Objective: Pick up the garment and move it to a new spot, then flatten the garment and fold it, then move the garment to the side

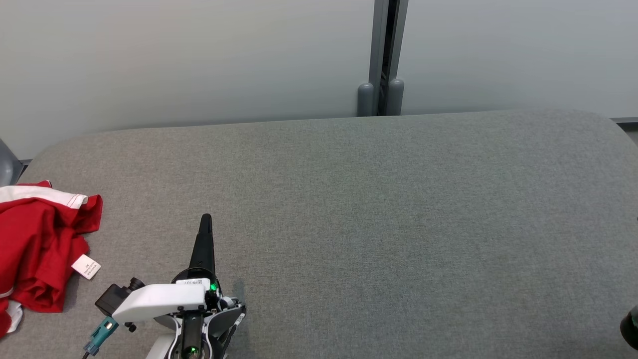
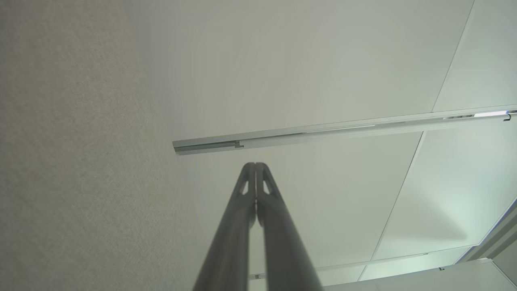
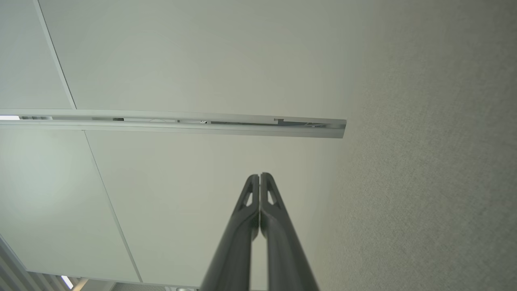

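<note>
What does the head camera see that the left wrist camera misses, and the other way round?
Head view: a crumpled red garment with a white tag, lying left of the left gripper on the grey tabletop. Left wrist view: thin seams dividing the pale wall. Both: that gripper, shut and empty, the tabletop, the wall and its metal rail.

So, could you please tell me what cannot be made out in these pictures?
Red garment: head view, cut off by the left edge and crumpled, so its type and full extent stay unknown.
White tag at its edge: head view, print too small to read.
Dark shape: head view, cut off by the right edge; unidentifiable.
</note>
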